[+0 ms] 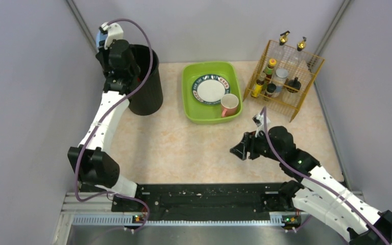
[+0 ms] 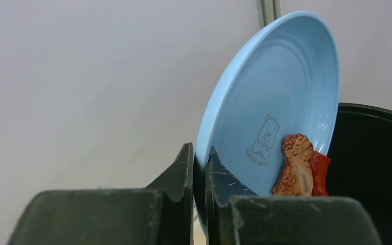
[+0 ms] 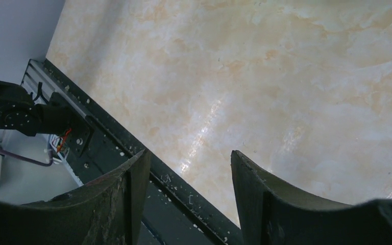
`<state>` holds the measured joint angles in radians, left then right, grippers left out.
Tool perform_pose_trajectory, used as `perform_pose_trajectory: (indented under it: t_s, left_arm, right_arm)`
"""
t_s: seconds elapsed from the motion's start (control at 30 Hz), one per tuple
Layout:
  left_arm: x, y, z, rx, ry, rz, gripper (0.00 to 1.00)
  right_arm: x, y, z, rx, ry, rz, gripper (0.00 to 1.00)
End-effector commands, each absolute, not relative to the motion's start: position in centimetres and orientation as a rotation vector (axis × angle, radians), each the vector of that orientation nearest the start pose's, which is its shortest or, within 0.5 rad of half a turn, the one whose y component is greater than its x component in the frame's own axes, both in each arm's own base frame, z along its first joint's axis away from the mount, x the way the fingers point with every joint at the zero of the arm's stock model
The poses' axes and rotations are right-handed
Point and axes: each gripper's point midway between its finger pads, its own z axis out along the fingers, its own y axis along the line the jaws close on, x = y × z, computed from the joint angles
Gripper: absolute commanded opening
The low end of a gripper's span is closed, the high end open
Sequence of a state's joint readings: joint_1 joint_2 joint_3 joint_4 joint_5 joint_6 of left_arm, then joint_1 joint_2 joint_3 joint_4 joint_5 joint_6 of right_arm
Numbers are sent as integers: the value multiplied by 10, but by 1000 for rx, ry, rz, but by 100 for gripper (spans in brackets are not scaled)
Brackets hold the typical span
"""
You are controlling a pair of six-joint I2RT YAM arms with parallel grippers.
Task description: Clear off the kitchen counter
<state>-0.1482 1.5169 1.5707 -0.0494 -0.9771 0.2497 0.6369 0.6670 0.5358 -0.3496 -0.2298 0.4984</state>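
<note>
Just past the black rail (image 1: 204, 199), the right arm lies low and folded. Its right pincer (image 1: 237, 149) aims leftward, jaws about half apart and empty above the tabletop (image 1: 178, 148). The flat beige tabletop runs longest left to right, from side wall to side wall. The left arm stretches up to the far left corner, where the left pincer (image 2: 199, 155) is clamped on the rim of a light blue plate (image 2: 280, 92). The plate is tipped almost on edge over the black bin (image 1: 150, 92), with food scraps (image 2: 301, 168) at its low edge.
</note>
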Motion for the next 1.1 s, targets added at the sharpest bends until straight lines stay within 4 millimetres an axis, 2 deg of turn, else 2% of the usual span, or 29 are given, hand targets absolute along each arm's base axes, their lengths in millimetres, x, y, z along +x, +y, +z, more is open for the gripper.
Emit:
perform_pose_trajectory:
  t_s: [0.0,0.17,0.33,0.57,0.77,0.97,1.07]
  left_arm:
    - [423,81,445,-490,1411,902,0]
    - [428,64,446,-434,1397,988,0]
    - [428,49,456,-390,1354,1071,0]
    - [423,46,469,-416,1326,1061,0]
    - [413,43,487,-478,1333,948,0]
    - [403,33,506,-513,1366,677,0]
    - [401,23,506,-503,1407,547,0]
  right_arm:
    - [177,206,174,-297,2098,959,59]
    - [176,206,174,-299,2099,962,59]
    - [175,206,174,-299,2097,963,59]
    - [173,205,173,-300,2093,970,59]
    - [173,205,175,-294,2085,971,59]
    - [174,204,180,-287,2072,972,59]
    - [174,204,185,-285,2063,972,59]
